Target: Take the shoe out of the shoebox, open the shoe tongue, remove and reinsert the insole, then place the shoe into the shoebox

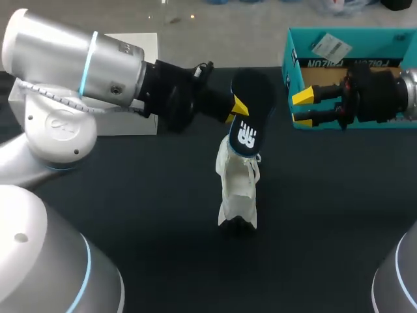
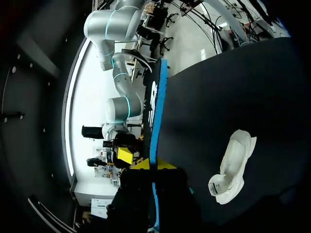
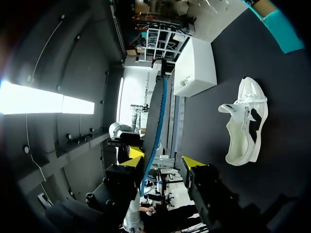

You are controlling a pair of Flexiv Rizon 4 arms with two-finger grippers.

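White shoe (image 1: pixel 238 189) lies on the dark table (image 1: pixel 130 195) without its insole (image 1: pixel 251 114), which the left gripper (image 1: pixel 236 107) clamps by its edges just over the shoe's far end, probably for reinsertion. Right gripper (image 1: pixel 303 107) hangs with fingers apart and empty in front of the teal shoebox (image 1: pixel 290 65), seemingly ready to assist.
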